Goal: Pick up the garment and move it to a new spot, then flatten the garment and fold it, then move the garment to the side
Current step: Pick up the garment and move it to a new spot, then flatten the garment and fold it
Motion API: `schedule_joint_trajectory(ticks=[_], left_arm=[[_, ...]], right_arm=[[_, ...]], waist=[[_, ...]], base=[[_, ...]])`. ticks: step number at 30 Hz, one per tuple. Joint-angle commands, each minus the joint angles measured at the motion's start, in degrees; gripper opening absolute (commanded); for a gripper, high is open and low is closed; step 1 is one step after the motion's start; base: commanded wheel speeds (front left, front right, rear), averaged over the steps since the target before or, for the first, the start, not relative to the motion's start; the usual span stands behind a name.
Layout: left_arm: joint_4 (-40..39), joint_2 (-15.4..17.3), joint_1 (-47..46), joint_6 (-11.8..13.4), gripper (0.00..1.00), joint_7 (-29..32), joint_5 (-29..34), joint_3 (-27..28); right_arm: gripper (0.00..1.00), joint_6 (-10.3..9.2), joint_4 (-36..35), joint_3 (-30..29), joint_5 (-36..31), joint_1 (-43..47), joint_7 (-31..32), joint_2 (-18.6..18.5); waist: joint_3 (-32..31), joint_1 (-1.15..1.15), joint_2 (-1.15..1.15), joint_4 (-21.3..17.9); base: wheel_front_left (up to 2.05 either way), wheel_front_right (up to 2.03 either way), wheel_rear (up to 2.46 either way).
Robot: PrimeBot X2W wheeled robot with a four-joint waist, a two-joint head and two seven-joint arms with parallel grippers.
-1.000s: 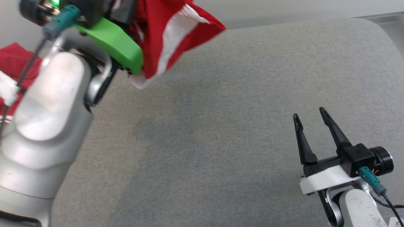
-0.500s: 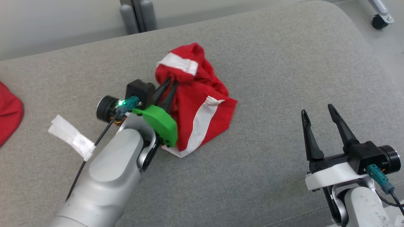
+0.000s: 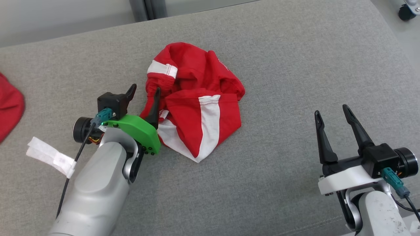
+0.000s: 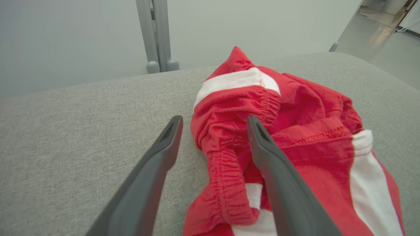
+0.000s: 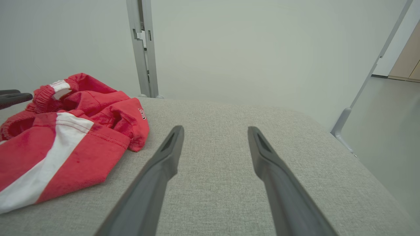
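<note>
**Garment** (image 3: 197,108): red with white stripes, in a crumpled heap near the middle of the grey fabric table (image 3: 295,59). Bunched rather than spread, so flattening and folding judged not yet begun.

**Left claw** (image 3: 146,88): fingers wide apart, clamped on nothing. Low at the heap's left edge, one finger touching the gathered red hem, the other over bare table. Judged so placed either for letting go at the new spot or for a fresh hold on an edge.

**Right claw** (image 3: 330,110): fingers apart, empty, well apart from the heap on its right side. Judged parked ready to take the opposite edge for spreading.

**Also noted:** second red cloth (image 3: 10,111) at the table's far left edge.
</note>
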Motion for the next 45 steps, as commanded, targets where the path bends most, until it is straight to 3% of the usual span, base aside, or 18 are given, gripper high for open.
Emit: schedule_joint_trajectory(ticks=[1, 9, 17, 29, 45], left_arm=[[-1.02, 0.37, 1.68, -0.25, 1.0, -0.19, 0.71, 0.88], [-11.92, 0.79, 9.9, -0.3, 1.0, -0.13, 6.06, 8.36], [-20.15, -0.93, 23.42, -1.11, 1.0, -0.13, 10.29, 14.49], [-29.25, -4.05, 40.05, -1.96, 1.0, -0.14, 12.1, 22.34], [-33.8, -5.47, 45.71, -2.24, 1.0, -0.15, 11.86, 25.69]], right_arm=[[1.0, -0.06, 0.18, 0.09, -0.39, -0.14, -0.14, -0.22], [1.0, -0.06, 0.89, 1.08, -1.58, 1.18, -0.14, -0.22], [1.0, -0.06, 2.33, 1.54, -2.22, 4.01, -0.14, -0.22], [1.0, -0.06, 4.02, 2.02, -0.31, 8.46, -0.13, -0.23], [1.0, -0.06, 8.51, 2.56, 2.25, 9.29, -0.13, -0.22]], waist=[[-1.24, 0.0, -0.01, 1.08], [-6.82, 0.0, -0.01, 3.63], [-13.34, 0.0, -0.01, 6.26], [-16.34, 0.0, -0.01, 8.22], [-16.8, 0.0, -0.01, 8.03]], base=[[0.0, 0.0, 0.0], [0.0, 0.0, 0.0], [0.0, 0.0, 0.0], [0.0, 0.0, 0.0], [0.0, 0.0, 0.0]])
